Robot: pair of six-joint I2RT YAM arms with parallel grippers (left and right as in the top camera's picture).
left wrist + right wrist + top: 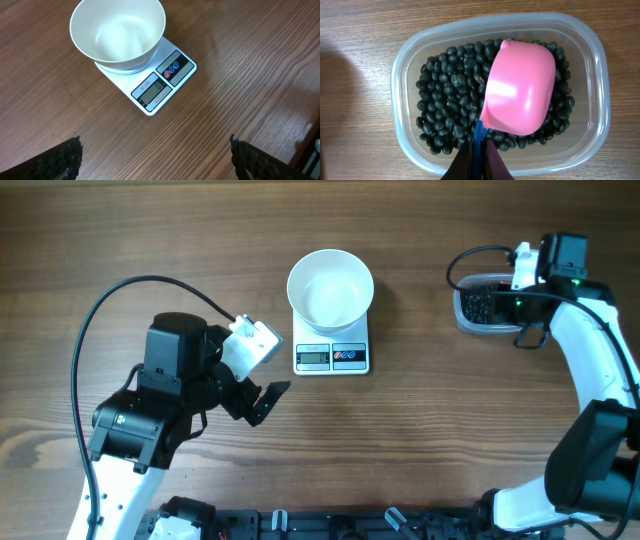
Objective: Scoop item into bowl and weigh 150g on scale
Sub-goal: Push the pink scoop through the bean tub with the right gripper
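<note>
Step in hand: scooping; no beans have reached the bowl yet
Beans (445, 100): loose in a clear tub (400, 65), far right on the table (450, 440), well apart from the scale
Scoop (520, 90): pink, lying among the beans; whether it is loaded cannot be told
Right gripper (478, 162): clenched on the scoop's blue handle (479, 135)
Left gripper (262, 402): released, jaws wide, grasping nothing, near left of the scale
Bowl (330, 288): white, empty, seated on the far part of the scale (332, 357)
Next move: likely fill the scoop, lift it level, carry it left over the bowl, then tip slowly while watching the display (152, 90)
</note>
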